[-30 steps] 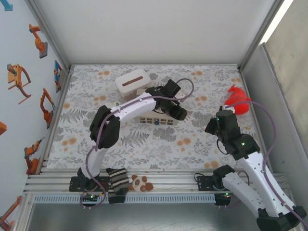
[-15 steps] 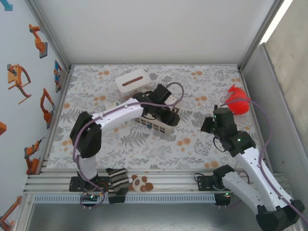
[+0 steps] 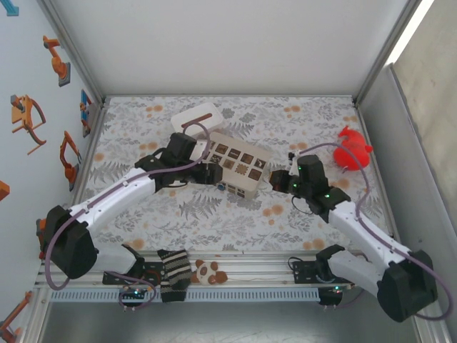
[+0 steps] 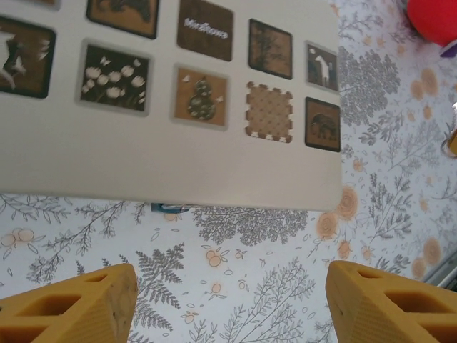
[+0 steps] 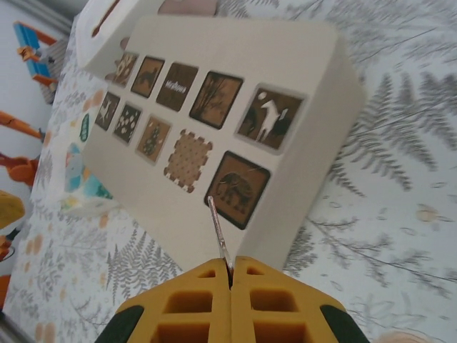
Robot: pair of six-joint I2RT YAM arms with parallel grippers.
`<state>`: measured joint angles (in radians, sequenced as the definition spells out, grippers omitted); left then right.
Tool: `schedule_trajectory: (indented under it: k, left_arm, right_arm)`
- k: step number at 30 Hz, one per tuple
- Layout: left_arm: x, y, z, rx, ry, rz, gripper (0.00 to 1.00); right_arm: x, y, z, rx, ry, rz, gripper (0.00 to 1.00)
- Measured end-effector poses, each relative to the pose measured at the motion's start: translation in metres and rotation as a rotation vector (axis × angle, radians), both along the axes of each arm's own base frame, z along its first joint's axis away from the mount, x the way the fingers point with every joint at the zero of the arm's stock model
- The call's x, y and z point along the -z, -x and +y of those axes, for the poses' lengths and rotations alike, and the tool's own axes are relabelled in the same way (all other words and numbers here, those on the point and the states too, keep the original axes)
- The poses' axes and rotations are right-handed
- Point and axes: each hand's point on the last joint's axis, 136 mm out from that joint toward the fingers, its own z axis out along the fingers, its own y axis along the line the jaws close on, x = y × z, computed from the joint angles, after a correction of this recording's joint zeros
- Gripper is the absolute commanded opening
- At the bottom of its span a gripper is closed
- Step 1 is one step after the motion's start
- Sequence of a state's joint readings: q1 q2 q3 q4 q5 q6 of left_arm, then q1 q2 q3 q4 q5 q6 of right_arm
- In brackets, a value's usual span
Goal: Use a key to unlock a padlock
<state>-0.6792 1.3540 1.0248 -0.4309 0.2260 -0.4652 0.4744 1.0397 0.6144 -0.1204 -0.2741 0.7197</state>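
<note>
Right tool (image 5: 230, 266) is pinching a thin silver metal key (image 5: 218, 227) between its yellow fingers (image 5: 278, 304). The jaws are squeezing right together and the blade is sticking out toward 12 o'clock in the right wrist view. The tip is pointing at the elephant tile (image 5: 238, 188) on the beige rectangular box with brown picture tiles (image 5: 214, 136). Can't tell if it's actually touching the box or just short of it. From the top camera, that tool is sitting just beside the box's 3 o'clock end, well above the floral-print counter (image 3: 143, 121).

Left tool (image 4: 228, 282) is hanging wide open. Its two fingers are showing at the 7 and 5 o'clock corners of the left wrist view, with nothing but counter between them and the box lying ahead at 12 o'clock. In the top view it's hovering near the box's 9 o'clock end.

Other stuff:
- A white box with a slot in its lid (image 3: 194, 118) is sitting right by the beige box at 11 o'clock.
- A red rounded toy (image 3: 352, 151) is lying out at 3 o'clock.
- A striped sock (image 3: 173, 270) and little panda toy (image 3: 208, 270) are resting on the metal rail (image 3: 250, 266) at 6 o'clock.
</note>
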Motion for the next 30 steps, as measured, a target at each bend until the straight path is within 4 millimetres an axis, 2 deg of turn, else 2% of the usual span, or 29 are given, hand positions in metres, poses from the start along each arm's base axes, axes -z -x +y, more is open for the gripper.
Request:
schedule_trajectory:
  k: [3, 5, 8, 13, 22, 30]
  left_arm:
    - [0.022, -0.004, 0.014, -0.074, 0.047, 0.070, 0.71]
    - [0.031, -0.008, 0.021, -0.118, 0.079, 0.103, 0.72]
    - [0.031, -0.017, 0.023, -0.156, 0.129, 0.117, 0.72]
    - [0.032, -0.035, 0.018, -0.177, 0.204, 0.130, 0.72]
    - [0.066, -0.042, 0.011, -0.186, 0.187, 0.224, 0.73]
    - [0.071, -0.062, 0.008, -0.195, 0.200, 0.239, 0.73]
  right_arm:
    - [0.009, -0.005, 0.029, -0.050, -0.044, 0.013, 0.00]
    - [0.012, -0.012, 0.040, -0.055, -0.079, 0.008, 0.00]
    - [0.019, -0.023, 0.051, -0.045, -0.113, 0.012, 0.00]
    - [0.043, -0.031, 0.067, -0.058, -0.118, 0.061, 0.00]
    - [0.044, -0.044, 0.073, -0.049, -0.120, 0.050, 0.00]
    - [0.045, -0.054, 0.070, -0.028, -0.119, 0.038, 0.00]
